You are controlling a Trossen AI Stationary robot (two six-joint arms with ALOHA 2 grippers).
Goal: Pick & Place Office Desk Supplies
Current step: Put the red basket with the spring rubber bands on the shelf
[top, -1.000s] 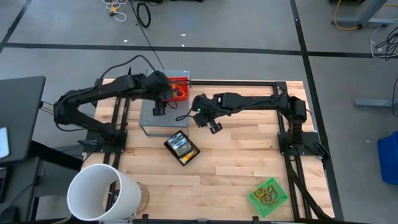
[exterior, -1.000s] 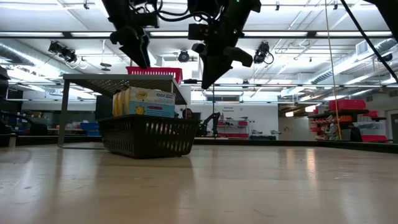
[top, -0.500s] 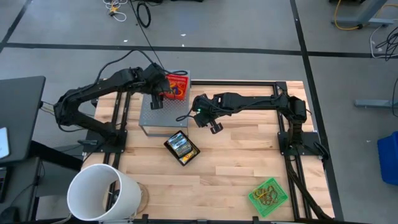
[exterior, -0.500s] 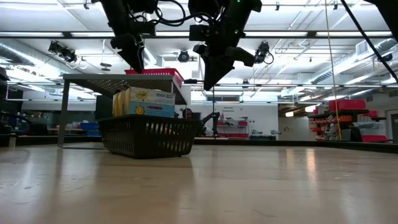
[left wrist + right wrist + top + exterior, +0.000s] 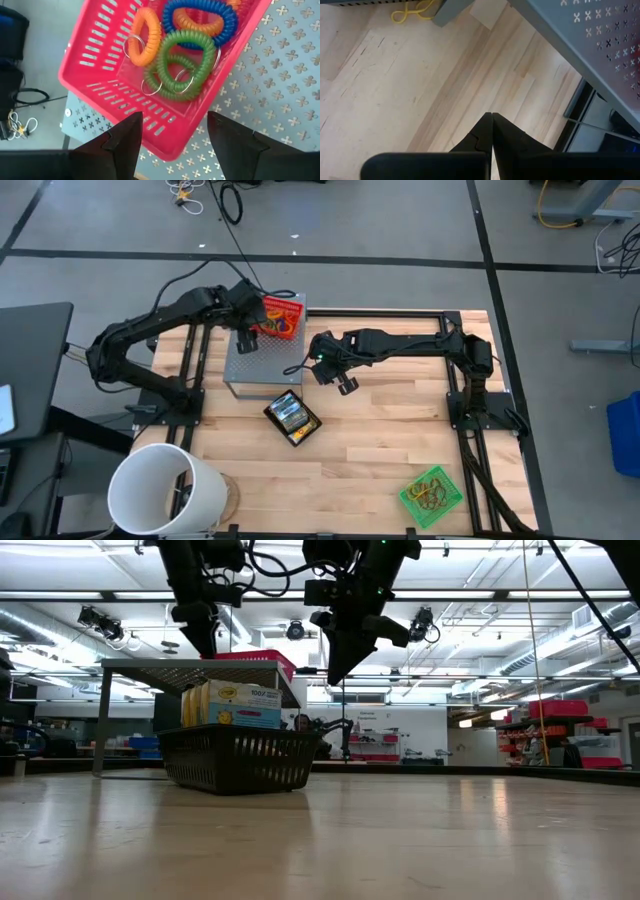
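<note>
- The bench (image 5: 380, 440) is a wooden top with most of its middle and right side bare, so there is open room for moving there; the crowding is all toward the back left corner.
- A white bucket (image 5: 165, 490) stands upright at the front left corner, well apart from both arms.
- A grey perforated shelf (image 5: 258, 365) stands at the back left, raised on legs, which leaves a gap under it.
- A black basket (image 5: 292, 418) with a yellow-and-green box (image 5: 232, 704) sits just in front of the shelf, apparently a collecting spot.
- A red basket (image 5: 150, 75) of coiled bands (image 5: 182, 65) rests on the shelf's back corner, its rim near the shelf edge, so a nudge could tip it off.
- A green basket (image 5: 432, 495) of thin loops sits near the front right corner.
- The left gripper (image 5: 172, 132) hovers over the red basket's rim, fingers spread and holding nothing.
- The right gripper (image 5: 343, 383) hangs beside the shelf's right edge, fingers pressed together, empty.
</note>
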